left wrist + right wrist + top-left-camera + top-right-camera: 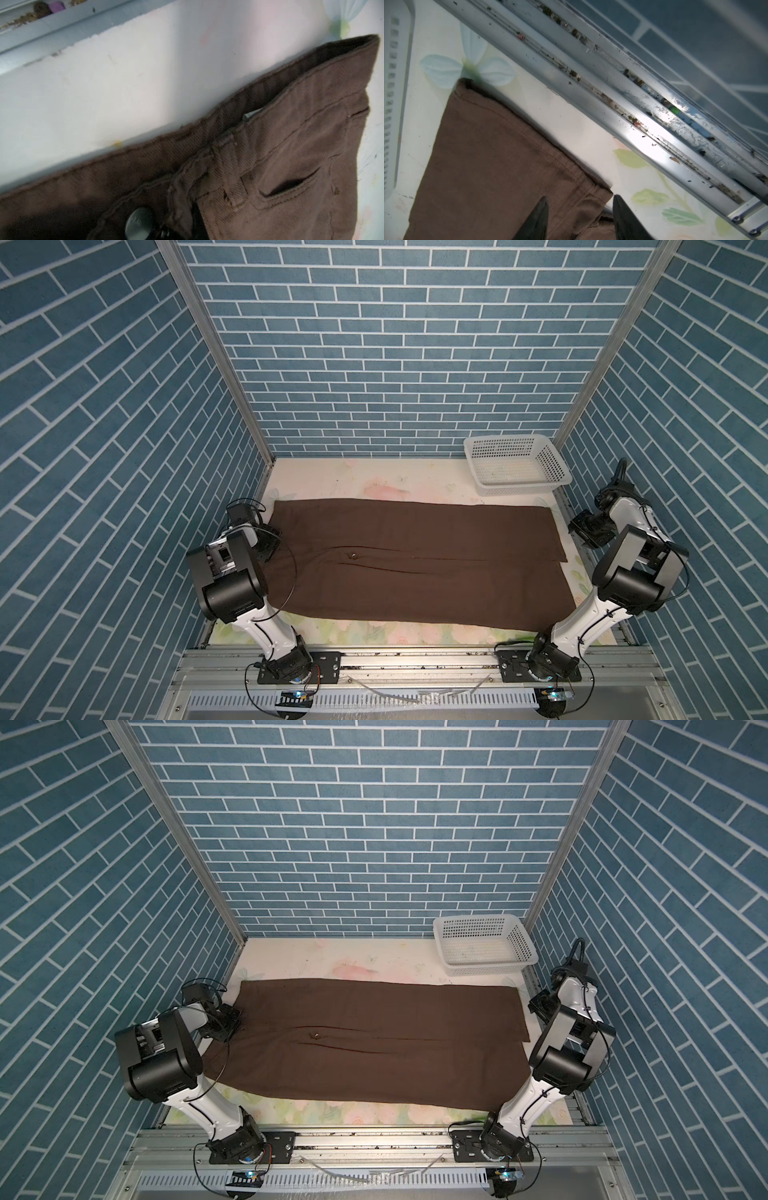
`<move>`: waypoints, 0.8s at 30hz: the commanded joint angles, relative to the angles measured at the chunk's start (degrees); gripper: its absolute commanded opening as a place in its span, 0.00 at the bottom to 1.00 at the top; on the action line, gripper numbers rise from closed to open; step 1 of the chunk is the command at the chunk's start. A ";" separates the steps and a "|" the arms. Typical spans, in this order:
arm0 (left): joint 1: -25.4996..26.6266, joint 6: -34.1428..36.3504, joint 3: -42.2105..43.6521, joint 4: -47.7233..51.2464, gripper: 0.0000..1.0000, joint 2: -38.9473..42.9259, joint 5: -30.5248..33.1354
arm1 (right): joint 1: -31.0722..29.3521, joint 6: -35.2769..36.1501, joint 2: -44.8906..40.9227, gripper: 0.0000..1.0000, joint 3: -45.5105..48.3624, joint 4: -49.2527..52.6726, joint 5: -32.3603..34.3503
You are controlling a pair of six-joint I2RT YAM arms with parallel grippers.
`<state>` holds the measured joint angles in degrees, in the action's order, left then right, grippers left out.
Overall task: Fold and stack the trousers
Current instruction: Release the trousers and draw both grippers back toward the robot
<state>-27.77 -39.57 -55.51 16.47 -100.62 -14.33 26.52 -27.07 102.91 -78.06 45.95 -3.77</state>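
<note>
right wrist view: right pincer [579, 200] half apart astride trousers [488, 155] hem [598, 194], no grip; left pincer [268, 549] tight on waistband [207, 133]

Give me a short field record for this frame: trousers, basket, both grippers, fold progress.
trousers: dark brown, spread flat across the floral table cover, waistband left, leg hems right
basket: white perforated plastic, far right corner
left gripper: shut, at the waistband; whether it pinches cloth is hidden
right gripper: open, over a hem corner
progress: legs side by side, not yet folded
</note>
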 commanded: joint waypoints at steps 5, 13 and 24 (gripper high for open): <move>2.36 -0.35 2.53 -0.61 0.07 0.07 -2.21 | -5.91 -1.07 -10.14 0.50 12.23 -3.86 2.62; 15.38 -2.47 2.24 2.20 0.45 14.79 8.98 | -9.92 -5.62 -28.21 0.59 32.79 -10.45 9.33; 19.29 -1.99 11.88 10.46 0.59 40.88 13.89 | -8.70 -15.02 -51.25 0.99 46.32 -1.21 11.71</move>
<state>-8.43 -41.78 -46.50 21.47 -62.17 -2.22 17.23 -37.01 54.92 -32.80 40.45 4.60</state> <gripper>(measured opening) 0.591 0.972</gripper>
